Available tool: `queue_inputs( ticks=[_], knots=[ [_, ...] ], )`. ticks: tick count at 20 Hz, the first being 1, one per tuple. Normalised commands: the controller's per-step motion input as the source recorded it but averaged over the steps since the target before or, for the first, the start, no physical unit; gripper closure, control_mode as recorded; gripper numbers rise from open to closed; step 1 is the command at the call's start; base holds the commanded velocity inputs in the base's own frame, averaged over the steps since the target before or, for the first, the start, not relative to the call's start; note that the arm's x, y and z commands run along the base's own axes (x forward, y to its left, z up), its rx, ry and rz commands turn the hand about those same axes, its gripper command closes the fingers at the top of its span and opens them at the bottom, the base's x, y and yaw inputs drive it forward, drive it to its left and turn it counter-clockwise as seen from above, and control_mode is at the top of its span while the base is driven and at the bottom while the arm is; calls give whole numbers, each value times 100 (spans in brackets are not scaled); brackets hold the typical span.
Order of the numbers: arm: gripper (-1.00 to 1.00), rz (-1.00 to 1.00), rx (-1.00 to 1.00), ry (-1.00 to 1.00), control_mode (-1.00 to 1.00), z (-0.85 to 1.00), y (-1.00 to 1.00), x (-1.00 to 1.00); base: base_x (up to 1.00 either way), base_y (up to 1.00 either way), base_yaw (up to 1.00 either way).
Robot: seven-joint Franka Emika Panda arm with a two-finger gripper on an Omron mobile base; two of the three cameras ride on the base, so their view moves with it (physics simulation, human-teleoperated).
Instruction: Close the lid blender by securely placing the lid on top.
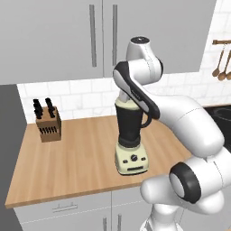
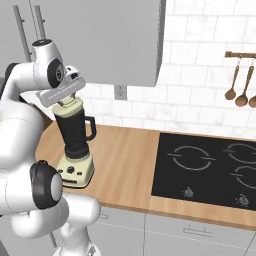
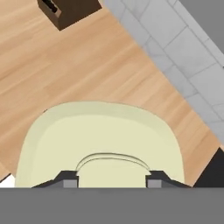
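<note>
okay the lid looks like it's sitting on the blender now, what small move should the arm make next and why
Probably open the end effector and lift straight up. The lid already seems to sit on the blender jar's rim in both base views, and in the hand view the fingertips flank its raised knob. Whether it is fully seated cannot be told, so a gentle downward press first might help.

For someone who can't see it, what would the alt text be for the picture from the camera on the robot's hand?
Seen from directly above, a pale cream lid with rounded corners fills the lower frame, the pincer straddling its raised centre knob with one dark fingertip on each side. Behind it lie a wooden counter, a knife block and grey wall tiles.
</note>
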Motion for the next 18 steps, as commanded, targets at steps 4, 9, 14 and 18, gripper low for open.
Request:
queue_inputs(
  ticks=[4,9,14,18],
  knots=[
    [100,0,0,-1,-100,-26,0,5,0,0,0],
    [100,0,1,0,-100,-36,0,5,0,0,0],
    [100,0,1,-6,-100,-57,-3,19,0,0,0],
    [100,6,4,-16,-100,-73,-3,2,0,0,0]
  ],
)
